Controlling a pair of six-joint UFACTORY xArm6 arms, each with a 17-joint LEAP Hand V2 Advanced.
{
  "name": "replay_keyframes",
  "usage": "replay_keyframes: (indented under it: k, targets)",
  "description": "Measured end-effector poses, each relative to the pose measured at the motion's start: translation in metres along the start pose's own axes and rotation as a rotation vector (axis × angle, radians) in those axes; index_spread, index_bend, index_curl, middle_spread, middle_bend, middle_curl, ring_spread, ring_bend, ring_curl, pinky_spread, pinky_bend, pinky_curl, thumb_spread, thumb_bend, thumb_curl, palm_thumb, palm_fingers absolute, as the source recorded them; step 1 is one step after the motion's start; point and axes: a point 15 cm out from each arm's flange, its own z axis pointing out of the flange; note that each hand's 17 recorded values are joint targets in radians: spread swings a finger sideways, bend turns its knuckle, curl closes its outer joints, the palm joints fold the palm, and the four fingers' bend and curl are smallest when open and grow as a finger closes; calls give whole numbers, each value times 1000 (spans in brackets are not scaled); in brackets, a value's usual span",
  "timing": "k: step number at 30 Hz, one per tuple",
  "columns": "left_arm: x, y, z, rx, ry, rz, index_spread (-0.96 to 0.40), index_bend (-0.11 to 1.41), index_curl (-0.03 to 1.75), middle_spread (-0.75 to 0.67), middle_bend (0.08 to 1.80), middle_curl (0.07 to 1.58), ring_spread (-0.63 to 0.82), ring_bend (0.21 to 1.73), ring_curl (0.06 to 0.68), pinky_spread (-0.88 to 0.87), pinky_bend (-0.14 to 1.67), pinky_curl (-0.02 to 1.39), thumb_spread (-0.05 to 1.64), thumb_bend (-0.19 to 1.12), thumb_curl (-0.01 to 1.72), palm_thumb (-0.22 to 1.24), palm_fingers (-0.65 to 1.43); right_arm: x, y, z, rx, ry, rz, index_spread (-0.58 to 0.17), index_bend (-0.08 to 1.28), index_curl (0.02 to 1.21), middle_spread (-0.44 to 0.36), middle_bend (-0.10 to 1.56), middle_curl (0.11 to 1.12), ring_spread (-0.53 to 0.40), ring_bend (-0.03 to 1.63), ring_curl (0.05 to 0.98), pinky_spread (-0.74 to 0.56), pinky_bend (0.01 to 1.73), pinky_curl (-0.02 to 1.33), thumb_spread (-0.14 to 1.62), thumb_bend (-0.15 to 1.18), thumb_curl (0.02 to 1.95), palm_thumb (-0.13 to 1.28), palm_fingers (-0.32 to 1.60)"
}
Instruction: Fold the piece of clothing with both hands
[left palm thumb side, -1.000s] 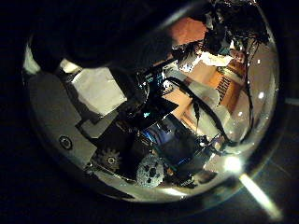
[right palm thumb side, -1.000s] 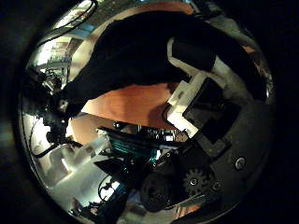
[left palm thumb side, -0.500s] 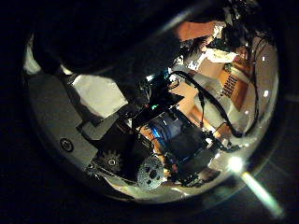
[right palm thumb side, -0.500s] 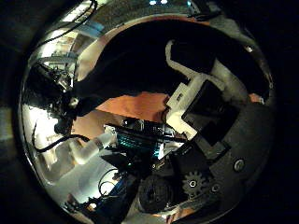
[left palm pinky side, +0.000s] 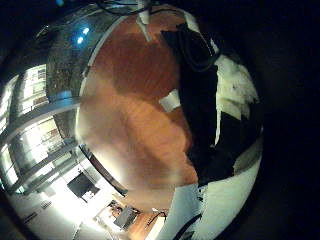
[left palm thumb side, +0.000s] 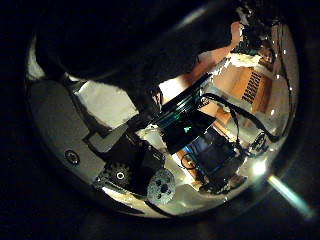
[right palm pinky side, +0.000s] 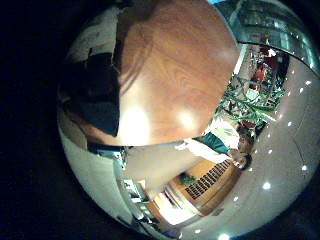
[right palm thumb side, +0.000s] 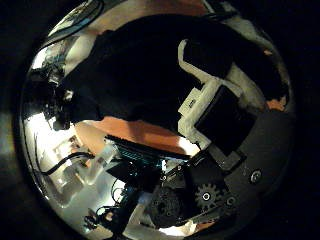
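Observation:
The piece of clothing (right palm thumb side: 140, 60) is a dark cloth that fills most of the right thumb side palm view, close to the palm. It hangs over a thin strip of wooden table (right palm thumb side: 130, 130). My right hand (right palm thumb side: 215, 100) has its fingers curled against the cloth. In the left thumb side palm view the same cloth (left palm thumb side: 120, 40) spreads across the palm, and my left hand (left palm thumb side: 105, 100) is bent onto it. A dark fold (left palm pinky side: 195, 60) runs beside the left fingers (left palm pinky side: 235, 90), above the table (left palm pinky side: 130, 110).
The round wooden table top (right palm pinky side: 175, 70) shows wide and bare beyond a dark fold of cloth (right palm pinky side: 95, 95). Robot machinery (left palm thumb side: 195, 140) sits beyond the left palm. Room windows and lights lie past the table's edge.
In the right thumb side view the cloth now covers more and the strip of table has narrowed. The left thumb side view has shifted slightly, with the cloth still across the palm.

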Motion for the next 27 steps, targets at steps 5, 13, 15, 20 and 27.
replay_keyframes:
  k: [5, 13, 15, 20, 27]
  targets:
    - [-18, -22, 7, 8, 11, -22, -739, 331, 1302, -588, 906, 1044, -433, 1367, 511, -674, 959, 980, 1137, -29, 440, 510, 859, 6, -35, 12, -11, -2, 11, -309, 995, 963, -180, 1235, 918, -229, 1384, 770, -210, 1257, 954, 1268, -22, 576, 833, 945]
    - [-39, -32, -2, 93, 6, -66, -591, 164, 1171, -414, 503, 929, -364, 1190, 471, -606, 814, 951, 1113, -56, 383, 321, 153, 13, -42, 12, 8, -19, 30, -358, 410, 831, -196, 1085, 857, -246, 1420, 734, -356, 1223, 875, 1323, -26, 488, 696, 468]
    - [-45, -36, -7, 129, 4, -86, -513, 166, 1111, -295, 376, 868, -298, 1163, 461, -525, 741, 939, 1110, -52, 358, 256, 48, 17, -42, 9, 21, -24, 39, -377, 316, 773, -191, 904, 797, -256, 1369, 712, -354, 1192, 856, 1333, -27, 466, 657, 194]
    - [-58, -39, -30, 238, 39, -144, -315, 170, 966, -29, 242, 713, -84, 992, 386, -239, 495, 857, 1102, -36, 321, 162, -51, 29, -36, -18, 104, -85, 75, -420, 299, 612, -136, 534, 600, -83, 941, 530, -7, 922, 728, 1335, -22, 425, 580, -123]
    - [-58, -4, -74, 331, 113, -183, -126, 159, 767, 157, 182, 581, 92, 861, 327, 96, 363, 729, 1100, -27, 298, 118, -7, 58, 3, -74, 232, -114, 86, -420, 199, 500, -111, 345, 474, 52, 679, 390, 255, 662, 565, 1330, -15, 390, 534, -47]
